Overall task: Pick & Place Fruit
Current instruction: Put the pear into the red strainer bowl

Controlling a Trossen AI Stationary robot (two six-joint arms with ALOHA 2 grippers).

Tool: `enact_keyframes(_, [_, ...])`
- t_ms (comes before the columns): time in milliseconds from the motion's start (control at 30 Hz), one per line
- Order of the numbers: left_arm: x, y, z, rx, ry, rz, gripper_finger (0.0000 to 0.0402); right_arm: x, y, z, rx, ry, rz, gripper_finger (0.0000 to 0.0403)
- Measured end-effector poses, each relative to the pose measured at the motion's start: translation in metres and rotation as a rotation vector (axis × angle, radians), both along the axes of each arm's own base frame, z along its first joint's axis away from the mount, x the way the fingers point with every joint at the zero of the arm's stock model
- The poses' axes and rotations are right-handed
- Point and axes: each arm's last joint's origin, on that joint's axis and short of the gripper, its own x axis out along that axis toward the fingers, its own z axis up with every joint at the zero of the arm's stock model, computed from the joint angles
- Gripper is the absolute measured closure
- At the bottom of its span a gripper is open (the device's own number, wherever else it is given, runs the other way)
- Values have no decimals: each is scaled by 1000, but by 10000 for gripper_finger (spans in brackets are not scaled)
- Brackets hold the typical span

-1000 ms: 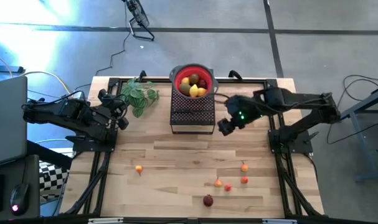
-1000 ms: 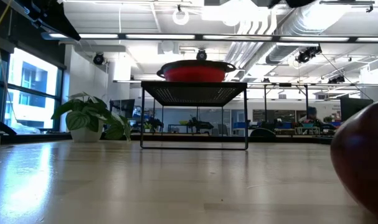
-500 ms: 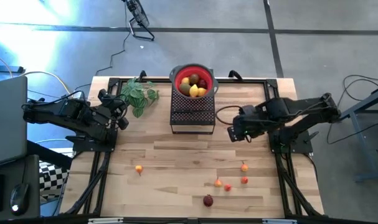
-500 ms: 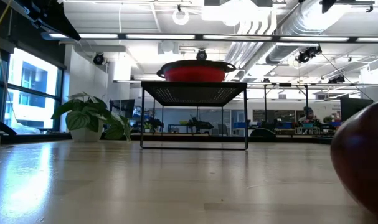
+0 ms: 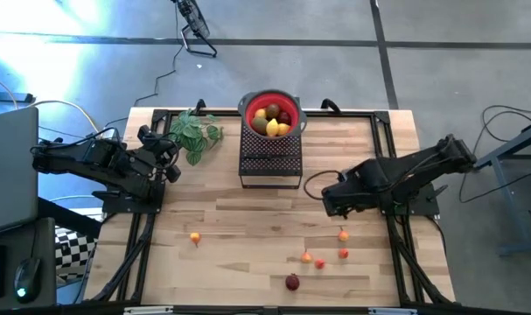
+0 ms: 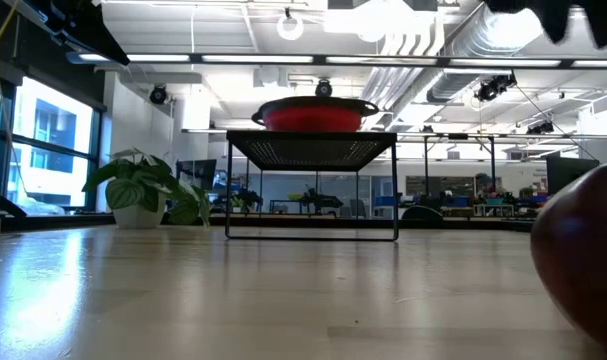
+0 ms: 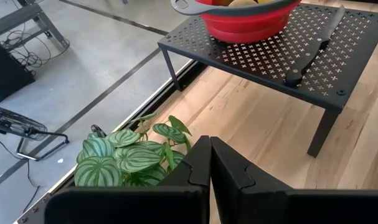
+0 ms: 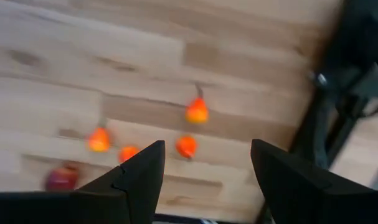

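We see six small fruits (image 5: 343, 234) loose on the worktop (image 5: 248, 219), more piled in the red bowl (image 5: 271, 112). Our right gripper (image 5: 329, 200) hovers near them, fingers wide and empty; our left gripper (image 5: 171, 164) waits pinched together beside the plant (image 5: 195, 134).

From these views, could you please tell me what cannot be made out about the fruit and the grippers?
- Fruit in the red bowl: low view, hidden by the bowl's wall.
- Dark red fruit: low view, cut off by the right edge.
- Right gripper: wrist view, finger bases cut off at the bottom.
- Small orange fruits: right wrist view, blurred.
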Motion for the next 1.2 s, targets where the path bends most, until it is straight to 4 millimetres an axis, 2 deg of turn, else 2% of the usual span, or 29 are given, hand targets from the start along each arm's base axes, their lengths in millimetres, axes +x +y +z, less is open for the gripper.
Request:
enact_keyframes(133, [0, 0, 0, 1, 0, 2, 402, -2, 6, -23, 68, 69, -20, 172])
enact_keyframes(667, [0, 0, 0, 1, 0, 2, 402, 3, 24, -93, 172, -23, -47, 172])
enact_keyframes(967, [0, 0, 0, 1, 0, 1, 402, -6, 31, -111, 163, 7, -57, 172])
enact_keyframes(1200, [0, 0, 0, 0, 0, 0, 402, -6, 31, -113, 109, -24, -60, 172])
